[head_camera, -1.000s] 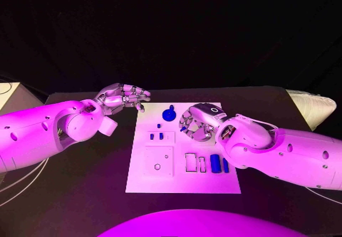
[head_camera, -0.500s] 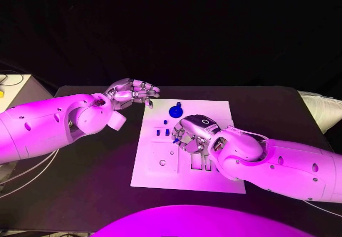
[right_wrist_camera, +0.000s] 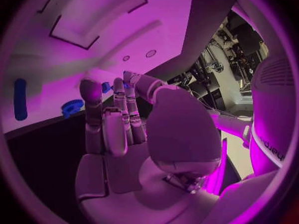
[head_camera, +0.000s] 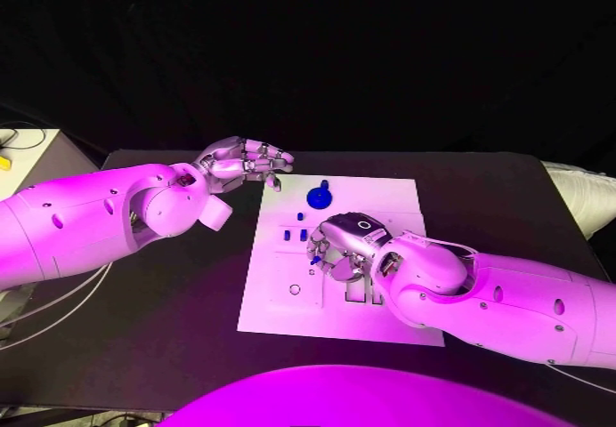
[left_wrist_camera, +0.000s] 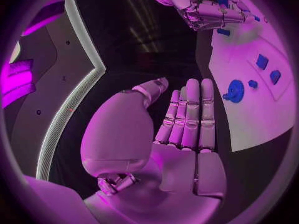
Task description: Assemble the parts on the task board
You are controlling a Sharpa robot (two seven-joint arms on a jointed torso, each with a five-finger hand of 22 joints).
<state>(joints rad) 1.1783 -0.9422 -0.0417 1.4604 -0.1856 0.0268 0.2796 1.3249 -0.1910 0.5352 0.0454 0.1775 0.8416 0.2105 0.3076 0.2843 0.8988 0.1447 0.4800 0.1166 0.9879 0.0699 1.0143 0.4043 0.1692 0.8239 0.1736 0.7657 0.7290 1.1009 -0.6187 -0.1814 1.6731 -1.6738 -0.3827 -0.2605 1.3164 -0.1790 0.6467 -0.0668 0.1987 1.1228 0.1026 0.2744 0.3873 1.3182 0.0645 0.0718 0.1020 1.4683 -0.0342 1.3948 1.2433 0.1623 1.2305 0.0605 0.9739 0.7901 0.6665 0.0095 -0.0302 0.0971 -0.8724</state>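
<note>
The white task board (head_camera: pixel 385 200) lies mid-table. My right hand (head_camera: pixel 342 246) hovers low over its middle, fingers bent down, and seems to pinch a small blue part (head_camera: pixel 312 258) at its fingertips; that part (right_wrist_camera: pixel 106 87) shows between thumb and finger in the right wrist view. A round blue part (head_camera: pixel 320 193) sits near the board's far edge, with small blue pieces (head_camera: pixel 295 236) nearer. My left hand (head_camera: pixel 244 161) hangs beside the board's far left corner, holding nothing, its fingers (left_wrist_camera: pixel 187 114) extended side by side. The right arm hides the board's near right part.
A square recessed plate (head_camera: pixel 293 283) lies in the board's near left part. A pale box (head_camera: pixel 28 147) stands at the table's left edge and a white bundle (head_camera: pixel 584 203) at its right edge. In the right wrist view a blue bar (right_wrist_camera: pixel 20 106) and a blue gear (right_wrist_camera: pixel 72 107) lie on the board.
The camera has shifted. My right hand has moved from the board's far right to its middle, carrying the small blue part along. The left hand stays by the far left corner.
</note>
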